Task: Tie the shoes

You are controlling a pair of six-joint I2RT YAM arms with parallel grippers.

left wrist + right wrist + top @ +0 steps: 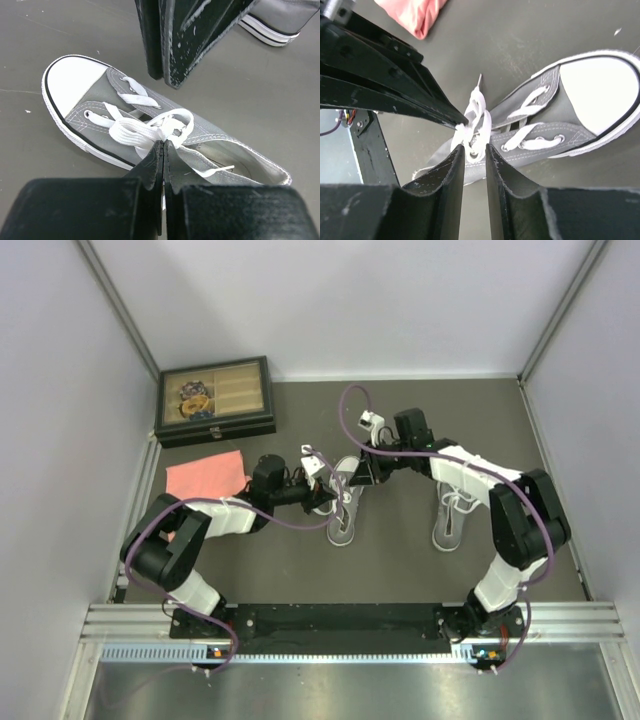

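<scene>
Because the left gripper (163,150) is pinched tight on the white laces (135,132) at their crossing, a sharp or off-line pull could, I judge, drag the light shoe (210,132) across the desk or let the lace slip free. The right gripper (474,150), its fingers a narrow gap apart with nothing seen between them, hovers just above the same laces. If it closes off-target it could catch the tongue or knock the other fingers. That shoe lies mid-desk, directly beneath both grippers. The second shoe (452,515) sits well apart, toward the right edge, its laces loose.
</scene>
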